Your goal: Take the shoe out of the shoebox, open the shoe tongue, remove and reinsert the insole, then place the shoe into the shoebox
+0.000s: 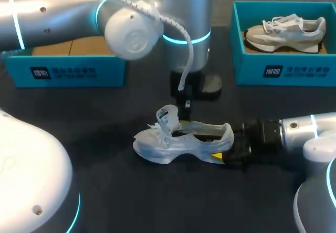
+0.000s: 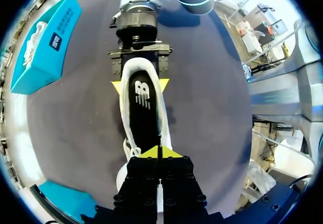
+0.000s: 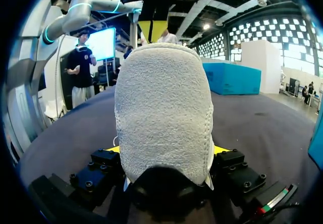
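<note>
shoe (image 1: 181, 141) at worktop (image 1: 121, 191) middle | right hand (image 2: 140, 86) clamps heel, steadying it | left hand (image 2: 158, 152) closed above insole (image 2: 143, 108), likely to extract it

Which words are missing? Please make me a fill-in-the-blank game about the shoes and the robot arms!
1. The right tool grips the white shoe by its ____.
2. The second shoe lies in a box whose colour is ____.
3. The insole inside the white shoe is coloured ____.

Missing words: heel; blue; black.
</note>
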Robot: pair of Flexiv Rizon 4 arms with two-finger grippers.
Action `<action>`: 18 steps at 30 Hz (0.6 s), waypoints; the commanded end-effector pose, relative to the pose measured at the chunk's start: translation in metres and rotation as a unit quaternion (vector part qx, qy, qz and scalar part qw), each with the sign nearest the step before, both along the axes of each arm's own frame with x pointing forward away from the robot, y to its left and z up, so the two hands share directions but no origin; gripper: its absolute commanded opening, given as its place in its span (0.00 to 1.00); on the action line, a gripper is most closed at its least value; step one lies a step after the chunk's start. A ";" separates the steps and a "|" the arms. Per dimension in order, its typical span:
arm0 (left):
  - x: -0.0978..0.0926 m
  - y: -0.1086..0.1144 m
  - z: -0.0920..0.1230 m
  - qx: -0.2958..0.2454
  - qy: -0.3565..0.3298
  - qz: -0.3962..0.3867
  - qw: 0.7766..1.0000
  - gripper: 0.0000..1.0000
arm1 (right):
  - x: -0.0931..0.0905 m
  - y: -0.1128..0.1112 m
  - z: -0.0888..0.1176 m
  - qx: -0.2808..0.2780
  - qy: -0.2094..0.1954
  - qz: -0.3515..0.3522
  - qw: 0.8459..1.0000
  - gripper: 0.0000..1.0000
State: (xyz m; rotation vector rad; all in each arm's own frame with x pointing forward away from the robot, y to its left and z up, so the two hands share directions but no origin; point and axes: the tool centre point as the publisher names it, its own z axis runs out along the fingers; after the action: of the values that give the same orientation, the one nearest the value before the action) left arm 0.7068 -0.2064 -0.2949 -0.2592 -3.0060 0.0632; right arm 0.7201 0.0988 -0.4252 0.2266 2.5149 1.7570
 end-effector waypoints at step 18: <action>0.001 -0.008 -0.036 -0.018 -0.017 -0.006 1.000 0.00 | 0.000 0.000 -0.001 -0.001 0.000 -0.001 1.000 0.00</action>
State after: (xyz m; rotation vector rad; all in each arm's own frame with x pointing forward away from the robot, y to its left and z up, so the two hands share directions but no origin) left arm 0.7112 -0.2079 -0.3149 -0.2736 -3.0449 0.0894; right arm 0.7201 0.0987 -0.4252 0.2267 2.5148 1.7570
